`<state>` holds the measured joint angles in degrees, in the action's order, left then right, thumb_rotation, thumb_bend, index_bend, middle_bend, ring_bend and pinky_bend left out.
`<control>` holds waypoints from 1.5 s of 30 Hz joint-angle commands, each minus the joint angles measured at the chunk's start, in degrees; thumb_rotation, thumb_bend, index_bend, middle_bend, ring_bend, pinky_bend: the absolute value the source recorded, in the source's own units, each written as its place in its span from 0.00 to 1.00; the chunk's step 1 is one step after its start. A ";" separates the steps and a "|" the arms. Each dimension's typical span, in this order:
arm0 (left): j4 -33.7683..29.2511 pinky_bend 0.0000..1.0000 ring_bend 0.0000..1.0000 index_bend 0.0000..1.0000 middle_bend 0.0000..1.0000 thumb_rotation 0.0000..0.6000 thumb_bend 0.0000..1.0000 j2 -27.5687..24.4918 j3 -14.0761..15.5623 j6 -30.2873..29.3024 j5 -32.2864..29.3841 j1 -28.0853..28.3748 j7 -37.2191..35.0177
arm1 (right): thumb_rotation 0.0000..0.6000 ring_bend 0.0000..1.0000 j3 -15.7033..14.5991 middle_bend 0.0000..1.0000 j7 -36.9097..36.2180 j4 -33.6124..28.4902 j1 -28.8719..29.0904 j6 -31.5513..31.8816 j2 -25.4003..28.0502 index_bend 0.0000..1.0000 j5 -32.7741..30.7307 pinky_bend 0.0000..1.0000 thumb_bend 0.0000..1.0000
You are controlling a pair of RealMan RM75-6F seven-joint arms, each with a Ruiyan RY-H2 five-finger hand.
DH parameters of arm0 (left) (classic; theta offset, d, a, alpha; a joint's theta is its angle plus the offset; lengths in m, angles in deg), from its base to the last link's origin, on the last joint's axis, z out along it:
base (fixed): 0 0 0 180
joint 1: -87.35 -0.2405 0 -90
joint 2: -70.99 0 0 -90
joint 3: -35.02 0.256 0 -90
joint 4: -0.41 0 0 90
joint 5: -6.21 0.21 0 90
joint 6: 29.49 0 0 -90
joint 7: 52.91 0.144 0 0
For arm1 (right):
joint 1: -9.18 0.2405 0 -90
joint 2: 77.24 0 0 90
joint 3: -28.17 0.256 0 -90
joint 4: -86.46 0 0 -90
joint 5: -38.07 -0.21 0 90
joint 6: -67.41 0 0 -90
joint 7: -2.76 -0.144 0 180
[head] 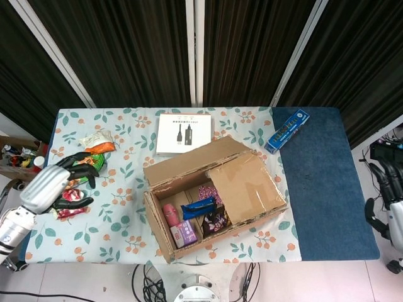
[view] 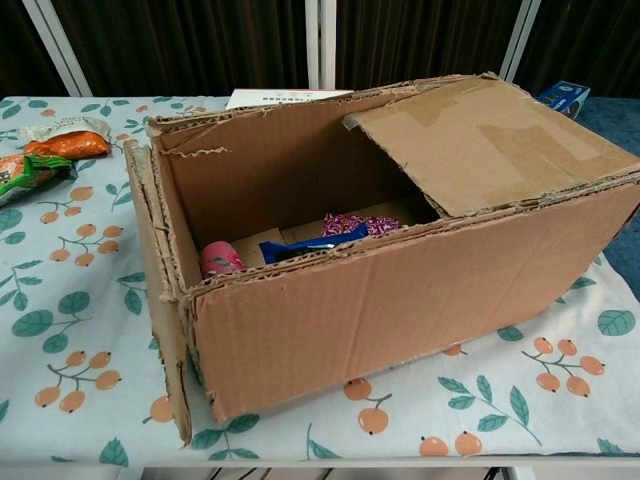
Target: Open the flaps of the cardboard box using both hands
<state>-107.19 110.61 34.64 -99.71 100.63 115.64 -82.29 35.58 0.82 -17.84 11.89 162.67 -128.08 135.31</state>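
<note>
Sitting near the middle of the floral tablecloth, the cardboard box is angled to the table edges. Its left flap hangs folded down outside the left wall; the right flap lies flat over the right half of the opening. Contents visible in the uncovered half: a pink can, a blue packet, a dark patterned packet, and a purple pack. Left hand is well apart from the box at the table's left edge, above the snack packets, fingers spread and slightly curled, holding nothing. Right hand appears only at the right frame edge, off the table; dark fingers are partly cut off, and they stand open, apart from the thumb. A white booklet lies just behind the box. A blue carton rests on the blue cloth, behind and to the right.
</note>
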 commanded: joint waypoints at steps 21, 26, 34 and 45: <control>12.60 0.18 0.10 0.04 0.10 0.70 0.09 15.34 1.47 -11.68 -10.19 -16.14 16.08 | 1.00 0.00 6.07 0.32 3.10 -5.10 44.32 -55.83 -9.88 0.48 -0.53 0.00 0.98; 13.15 0.18 0.10 0.04 0.10 0.70 0.09 15.61 0.93 -11.39 -10.01 -16.42 15.47 | 1.00 0.00 5.87 0.32 4.61 -3.17 47.93 -59.22 -12.52 0.51 -3.11 0.00 1.00; 13.42 0.18 0.10 0.04 0.10 0.70 0.09 15.60 0.34 -11.34 -9.73 -17.05 14.67 | 1.00 0.00 4.36 0.33 10.00 -0.98 50.87 -63.05 -13.28 0.57 -6.79 0.00 1.00; 13.14 0.18 0.10 0.04 0.10 0.70 0.09 15.65 -0.52 -11.50 -8.86 -17.41 14.48 | 1.00 0.00 2.01 0.34 17.10 -1.00 52.73 -65.47 -13.71 0.57 -14.34 0.00 1.00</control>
<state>-94.04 126.26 34.13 -111.20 91.76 98.23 -67.80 38.12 17.06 -18.74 64.27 97.59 -141.82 121.80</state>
